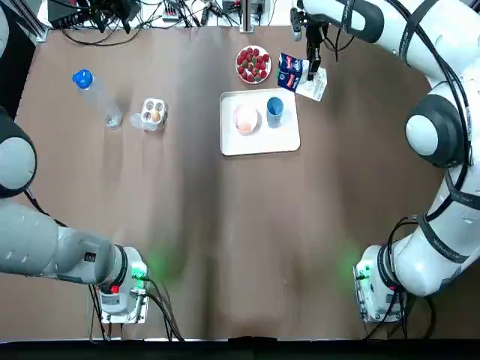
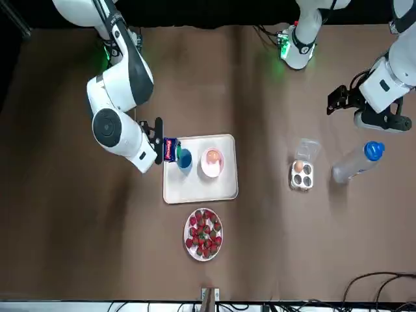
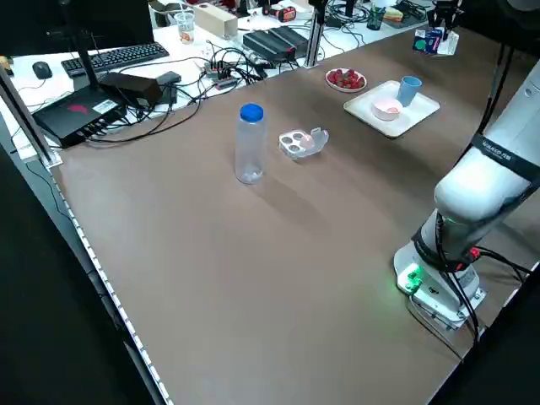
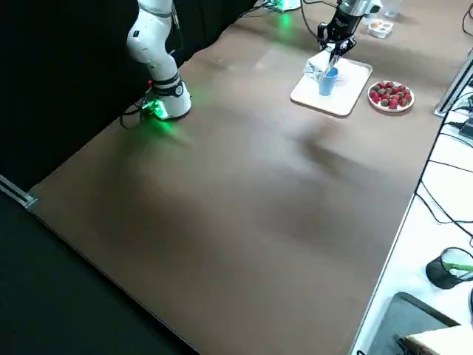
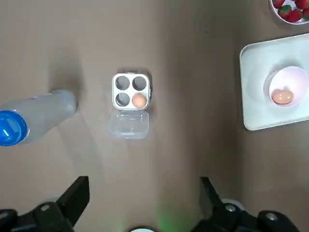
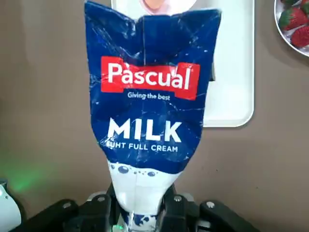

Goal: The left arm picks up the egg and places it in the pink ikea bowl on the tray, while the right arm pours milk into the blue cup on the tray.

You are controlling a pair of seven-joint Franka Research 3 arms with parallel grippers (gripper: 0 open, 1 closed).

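Matte brown counter point(image 1: 187, 225). Flat white rectangular tray point(image 1: 259, 142). My right pincer point(image 6: 139, 210) is clamped on the creased blue milk carton point(image 6: 149, 96), near the tray. My left pincer point(image 5: 142, 203) hangs wide apart, empty. The smooth egg point(image 5: 282, 96) lies in the round pink bowl point(image 5: 289, 77) on the tray.

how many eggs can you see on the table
2. One brown egg sits in the clear plastic four-cup egg carton; a second brown egg lies in the pink bowl on the white tray. The carton's other three cups look empty.
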